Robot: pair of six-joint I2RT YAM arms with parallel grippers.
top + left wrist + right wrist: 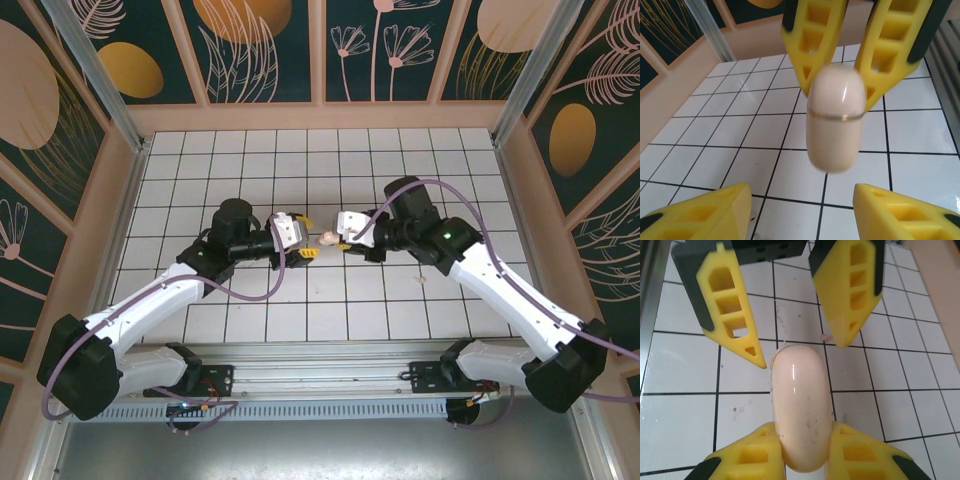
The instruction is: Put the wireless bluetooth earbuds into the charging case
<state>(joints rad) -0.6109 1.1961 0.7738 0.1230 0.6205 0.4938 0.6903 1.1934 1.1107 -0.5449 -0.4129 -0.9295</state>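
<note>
Charging case [326, 238]: pale pink, held in the air over mid surface [250, 160], between the two pincers. Seam looks shut in the left wrist view [834, 117].
Right pincer [343, 232]: clamped on the case's lower end, one finger on each side, seen in its own wrist view [802, 450].
Left pincer [307, 238]: jaws apart, tips on either side of the case's free end, holding nothing. There is a gap on both sides in the right wrist view [801, 350].
Earbuds: not identified. A small pale bit [421, 280] lies on the surface beside the right forearm, possibly one, too small to tell.
Step, judged: handover or lid opening, with the left pincer about to take the free end.
Risk 1: the case is smooth and rounded and only its end is pinched, so an off-centre left closure could twist it or squirt it out to drop on the tiles.
Risk 2: left fingers landing on the seam would pin the lid shut.
Risk 3: the pincers are nose to nose, so the yellow fingertips could collide if either pushes in.
Risk 4: a drop could knock the loose pale bit.
Edges: the arms meet mid-surface, well apart from the side walls [128, 190] and the back wall.
Open room: bare tiles behind and to both sides. The near rail [320, 378] lies behind the arms, so backing straight out looks free.
</note>
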